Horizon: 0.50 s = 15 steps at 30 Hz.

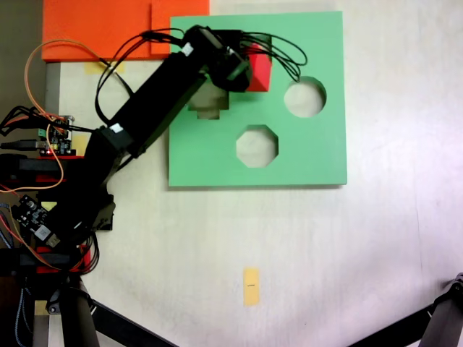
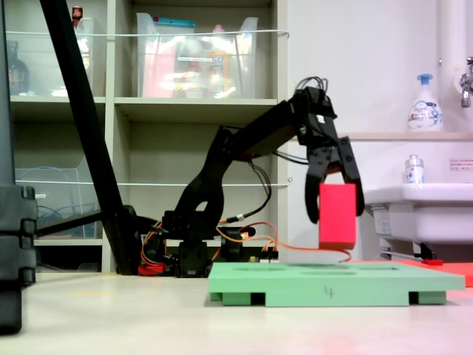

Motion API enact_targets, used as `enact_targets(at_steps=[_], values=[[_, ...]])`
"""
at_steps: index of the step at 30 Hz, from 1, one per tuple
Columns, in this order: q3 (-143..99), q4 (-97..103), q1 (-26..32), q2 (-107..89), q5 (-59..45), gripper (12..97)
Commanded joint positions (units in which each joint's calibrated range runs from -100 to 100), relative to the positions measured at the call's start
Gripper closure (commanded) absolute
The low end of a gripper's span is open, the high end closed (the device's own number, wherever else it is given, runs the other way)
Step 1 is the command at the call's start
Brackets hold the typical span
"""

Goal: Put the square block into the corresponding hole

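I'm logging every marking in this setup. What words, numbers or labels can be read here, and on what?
"4": a handwritten mark on the front edge of the green board.
Soap bottle label: print too blurred to read.
Small bottle on the sink: label too small to read.
Wall sign at the right edge: text unreadable.
Yellow tape on the table: no writing visible.

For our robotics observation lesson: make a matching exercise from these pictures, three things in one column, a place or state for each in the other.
Things:
1. square block
2. green foam board
3. orange foam sheet

Places or states:
A. flat on the table, cutouts facing up
B. held above the board in the gripper
C. beside the board's top-left corner in a fixed view

Pairs: 1-B, 2-A, 3-C
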Motion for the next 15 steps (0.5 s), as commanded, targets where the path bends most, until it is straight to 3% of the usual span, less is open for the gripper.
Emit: enact_targets(at_steps=[1,15], values=[[3.55,-0.98,0.63,-0.08,0.34,80.7],[5.24,2.58,2.74,6.34,0.29,80.5]])
